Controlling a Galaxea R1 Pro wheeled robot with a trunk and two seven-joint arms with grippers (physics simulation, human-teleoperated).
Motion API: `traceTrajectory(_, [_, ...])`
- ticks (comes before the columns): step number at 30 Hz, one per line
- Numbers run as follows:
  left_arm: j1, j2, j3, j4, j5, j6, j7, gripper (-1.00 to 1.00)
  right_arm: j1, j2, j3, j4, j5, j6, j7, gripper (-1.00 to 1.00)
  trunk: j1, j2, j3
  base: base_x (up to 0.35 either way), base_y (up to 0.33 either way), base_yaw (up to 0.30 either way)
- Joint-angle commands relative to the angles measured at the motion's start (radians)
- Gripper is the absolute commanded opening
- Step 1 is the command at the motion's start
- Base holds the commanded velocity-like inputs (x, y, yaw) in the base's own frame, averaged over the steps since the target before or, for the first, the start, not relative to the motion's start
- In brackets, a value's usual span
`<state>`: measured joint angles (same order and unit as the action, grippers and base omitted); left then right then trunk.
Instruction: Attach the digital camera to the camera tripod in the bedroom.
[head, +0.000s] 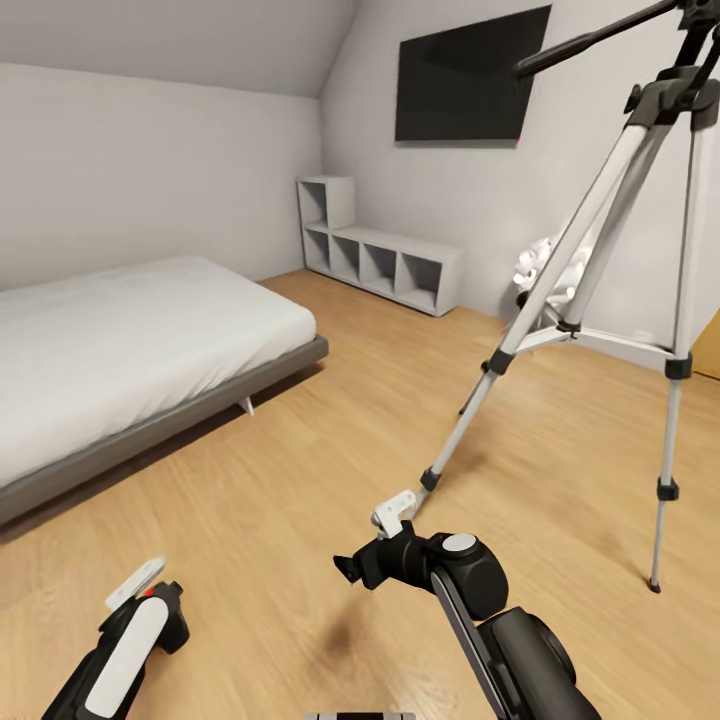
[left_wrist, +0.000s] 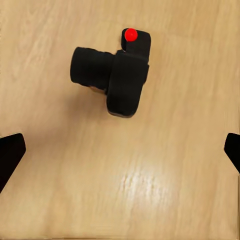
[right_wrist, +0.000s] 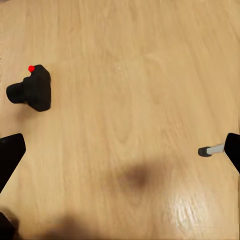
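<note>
1. Since the digital camera (left_wrist: 114, 75) lies on the wood floor (head: 300, 470) with nothing holding it, pickup looks like the step in hand; the left gripper (left_wrist: 120, 150) hangs above it, jaws wide, fingertips at the frame edges, probably lining up a grasp.
2. Right gripper (right_wrist: 120, 150) also spread wide and empty, over bare floor; the camera sits off to its side, a tripod foot (right_wrist: 204, 151) near its other fingertip.
3. Camera tripod (head: 600, 250) stands right, near the right arm; its head is cut off at the top edge, so the mount plate is unreadable.
4. Bed (head: 120, 340) left, cube shelf (head: 385, 250) far.
</note>
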<state>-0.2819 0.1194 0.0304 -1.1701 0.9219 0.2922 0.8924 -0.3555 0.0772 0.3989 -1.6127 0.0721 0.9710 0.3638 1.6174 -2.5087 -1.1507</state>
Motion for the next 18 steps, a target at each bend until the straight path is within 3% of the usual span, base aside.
traceTrajectory(1, [-0.001,0.0,-0.002,-0.002,0.003,0.006,0.006,1.0,0.0,0.0,0.0,-0.001,0.008,0.003,0.007,1.0,0.0,0.0,-0.001,0.178,-0.279,0.285])
traceTrajectory(11, [-0.001,-0.008,-0.007,-0.007,0.007,0.008,0.011,1.0,0.0,0.0,0.001,-0.001,0.011,0.003,0.007,1.0,0.0,0.0,-0.001,0.081,-0.129,0.284])
traceTrajectory(17, [-0.006,-0.005,-0.014,-0.017,0.007,0.017,0.011,1.0,0.0,0.0,0.002,-0.001,0.013,0.002,0.007,1.0,0.003,-0.002,-0.024,0.008,-0.013,0.16])
traceTrajectory(18, [-0.02,0.006,-0.037,-0.02,0.005,0.042,0.008,1.0,0.002,0.0,0.002,-0.001,0.014,-0.006,0.006,1.0,0.003,-0.002,-0.028,0.002,-0.004,0.049])
